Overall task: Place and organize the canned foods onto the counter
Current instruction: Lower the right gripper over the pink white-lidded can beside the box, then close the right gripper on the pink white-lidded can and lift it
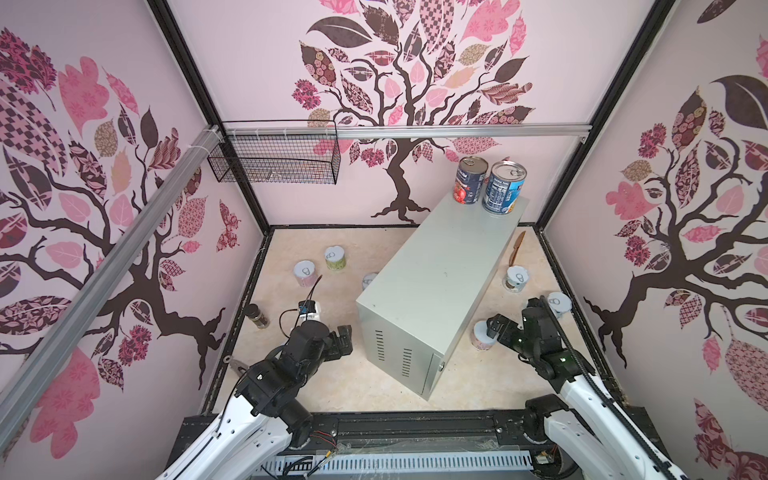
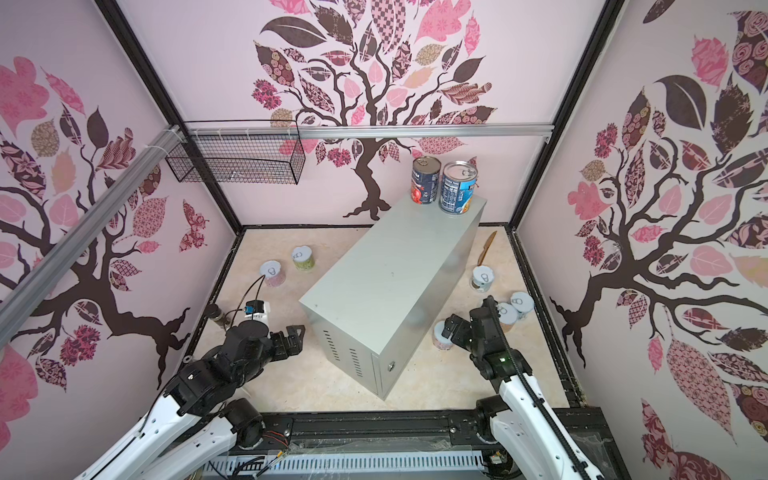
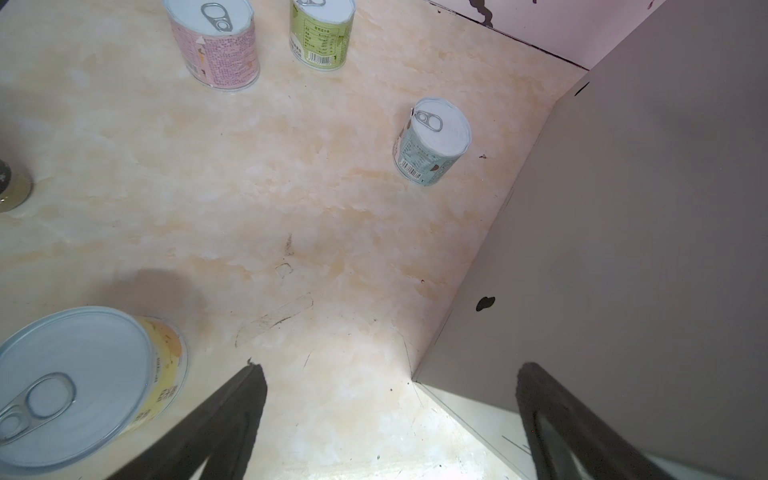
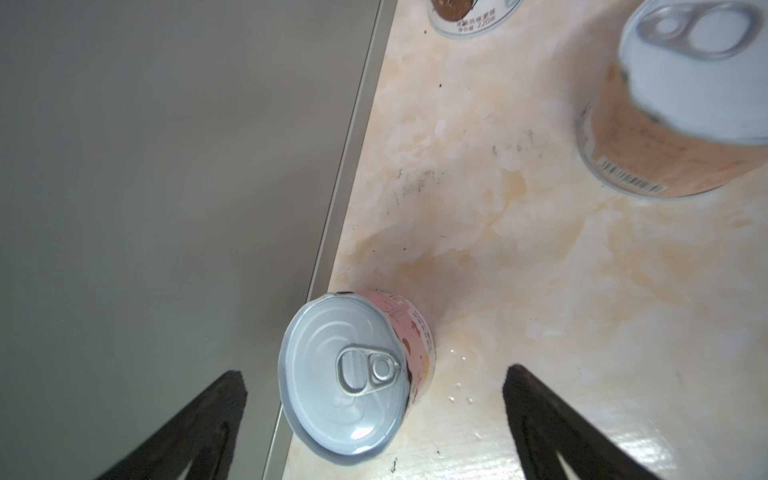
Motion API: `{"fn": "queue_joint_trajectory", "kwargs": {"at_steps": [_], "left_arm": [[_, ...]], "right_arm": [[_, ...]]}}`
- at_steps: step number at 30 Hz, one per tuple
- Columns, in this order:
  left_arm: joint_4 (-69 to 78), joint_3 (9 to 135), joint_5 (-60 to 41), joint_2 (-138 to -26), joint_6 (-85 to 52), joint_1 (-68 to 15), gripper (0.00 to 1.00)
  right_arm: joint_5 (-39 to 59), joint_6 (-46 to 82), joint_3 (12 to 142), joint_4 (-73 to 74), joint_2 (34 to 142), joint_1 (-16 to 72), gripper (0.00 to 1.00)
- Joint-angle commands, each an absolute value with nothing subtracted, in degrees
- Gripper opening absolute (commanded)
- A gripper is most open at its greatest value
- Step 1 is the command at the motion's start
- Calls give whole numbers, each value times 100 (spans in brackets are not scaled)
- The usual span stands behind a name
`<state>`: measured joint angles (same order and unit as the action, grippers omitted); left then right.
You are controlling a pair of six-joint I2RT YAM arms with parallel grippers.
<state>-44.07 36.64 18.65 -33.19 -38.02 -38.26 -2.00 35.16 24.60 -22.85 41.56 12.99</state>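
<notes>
Two tall cans stand at far end of worktop. I count eight short cans down on marble floor, so most work left.

Both jaws spread wide, empty:
- left gripper near yellow can
- right gripper over pink can

Pink can hugs worktop wall; tight finger room there, I judge. Near worktop top bare.

White links, black joints (green lights), cables
</notes>
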Motion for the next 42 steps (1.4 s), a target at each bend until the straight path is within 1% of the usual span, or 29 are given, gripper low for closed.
{"fn": "queue_joint_trajectory", "kwargs": {"at_steps": [1,3,6,15,20,23,29,37,42], "left_arm": [[-3912,3490,1775,-3296,-3856,-3841,98],[-3902,3468,1763,-3264,-3869,-3815,98],[-3908,3406,1774,-3163,-3902,-3797,98],[-4004,3368,1755,-2992,-3929,-3797,98],[-4034,3364,1785,-2909,-3944,-3867,98],[-4060,3379,1813,-2892,-3938,-3884,98],[-4073,3357,1913,-2816,-3964,-3954,98],[-4005,3371,1776,-2927,-3928,-3966,98],[-3955,3340,1754,-2900,-3929,-3967,98]], "right_arm": [[-455,3560,2547,-1788,4541,1622,100],[-554,3560,2591,-1649,4854,1813,100],[-533,3555,2645,-1480,5209,1837,100],[-381,3516,2597,-1104,5770,1845,100],[-334,3348,2663,-1149,6056,1846,100],[-456,3240,2693,-1264,6100,1847,100],[-1055,2942,2883,-1729,6064,1846,100],[-1616,3129,3006,-2216,5958,1845,100],[-1717,3190,3075,-2334,6082,1846,100]]}}
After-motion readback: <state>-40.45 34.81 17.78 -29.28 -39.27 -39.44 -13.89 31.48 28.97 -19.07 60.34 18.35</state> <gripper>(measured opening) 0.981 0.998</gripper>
